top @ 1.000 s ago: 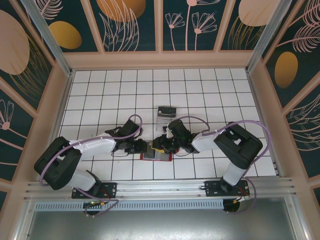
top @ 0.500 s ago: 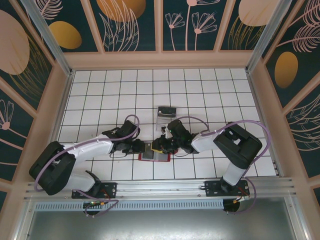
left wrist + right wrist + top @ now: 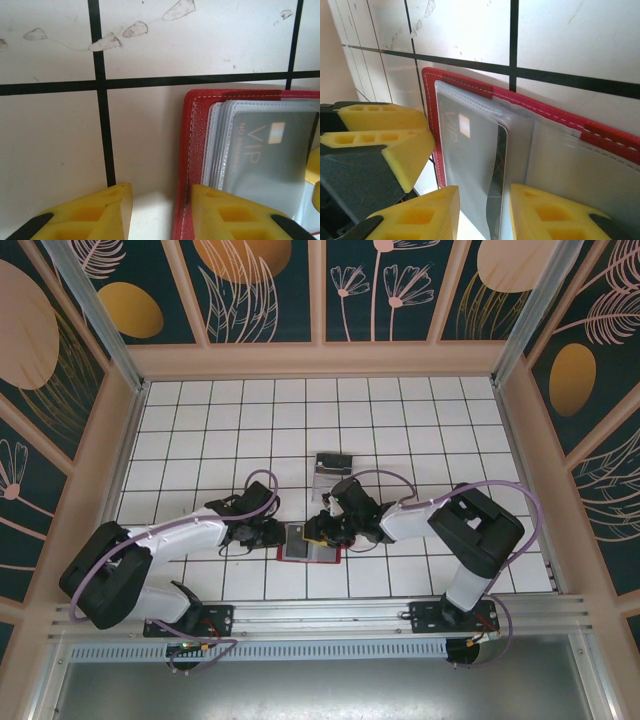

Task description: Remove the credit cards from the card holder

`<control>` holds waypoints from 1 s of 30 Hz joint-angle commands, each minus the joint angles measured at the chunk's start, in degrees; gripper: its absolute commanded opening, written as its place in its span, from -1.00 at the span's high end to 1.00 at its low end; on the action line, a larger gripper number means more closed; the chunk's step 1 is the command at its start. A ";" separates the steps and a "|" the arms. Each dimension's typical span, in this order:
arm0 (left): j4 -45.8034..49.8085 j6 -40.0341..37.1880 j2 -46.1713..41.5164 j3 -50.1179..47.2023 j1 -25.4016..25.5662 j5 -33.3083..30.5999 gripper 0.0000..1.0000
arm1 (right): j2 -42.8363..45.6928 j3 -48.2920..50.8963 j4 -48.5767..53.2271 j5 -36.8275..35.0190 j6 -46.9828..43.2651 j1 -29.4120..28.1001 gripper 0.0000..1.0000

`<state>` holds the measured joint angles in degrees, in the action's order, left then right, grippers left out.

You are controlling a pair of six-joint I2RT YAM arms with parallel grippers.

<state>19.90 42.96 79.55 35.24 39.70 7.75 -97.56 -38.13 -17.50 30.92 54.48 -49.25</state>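
Observation:
The red card holder (image 3: 310, 553) lies open on the tiled floor between both grippers. My left gripper (image 3: 284, 534) is open at its left side. In the left wrist view the red stitched edge (image 3: 192, 130) runs between the fingers of the left gripper (image 3: 161, 194), close to the right finger, which sits over the clear pockets. A grey credit card (image 3: 270, 155) marked VIP shows inside a pocket. My right gripper (image 3: 322, 534) is open over the holder's middle. In the right wrist view the same credit card (image 3: 470, 155) in its sleeve lies between the fingers of the right gripper (image 3: 484, 192), below the holder's red rim (image 3: 470, 83).
A clear plastic box (image 3: 333, 468) stands on the tiles just beyond the card holder. The left gripper's yellow fingers (image 3: 385, 131) sit close beside the right gripper. Wooden walls (image 3: 320, 360) ring the tiled floor, with free tiles to the back, left and right.
The left arm's elbow swung down and left, and its gripper settled at the holder's left edge. The card holder slid slightly left. The right gripper barely shifted.

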 commanded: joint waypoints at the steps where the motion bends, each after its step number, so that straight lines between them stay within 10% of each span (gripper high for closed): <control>1: -0.84 -0.40 0.90 -0.36 0.25 1.42 0.26 | -0.13 -1.53 2.79 -1.20 -1.83 -0.55 0.34; 30: -1.99 -1.08 3.27 -0.95 0.25 3.74 0.35 | -2.94 -3.04 -4.29 2.31 -1.71 -1.92 0.33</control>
<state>19.53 42.48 80.68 35.24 39.42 8.32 -98.98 -38.89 -21.52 33.01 54.52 -49.91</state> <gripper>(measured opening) 0.329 0.336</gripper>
